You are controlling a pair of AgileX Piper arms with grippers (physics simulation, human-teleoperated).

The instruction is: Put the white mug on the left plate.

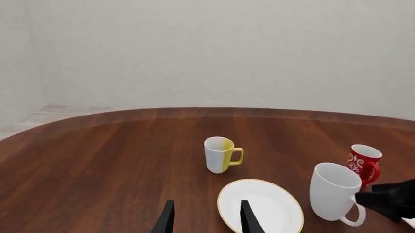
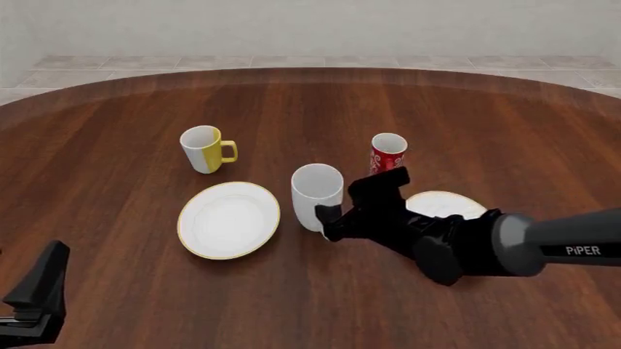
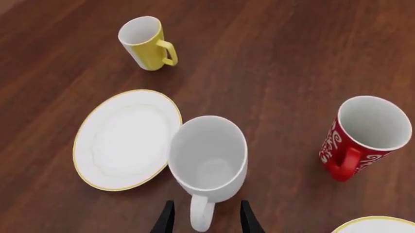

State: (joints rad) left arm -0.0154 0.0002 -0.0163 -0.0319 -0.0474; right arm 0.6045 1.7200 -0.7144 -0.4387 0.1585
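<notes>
Two black fingers of the right gripper [image 3: 202,217] stand spread on either side of the white mug's [image 3: 209,156] loop handle, not yet closed on it. That mug stands upright on the table [image 2: 116,131], just beside the left plate [image 2: 229,219], between it and the red cup [image 2: 388,153]. It looks stiff, glossy and probably slick (a fragile thing if dropped), so the handle seems the surest hold. At the near left corner, the left gripper [image 1: 206,218] hangs parted and empty
</notes>
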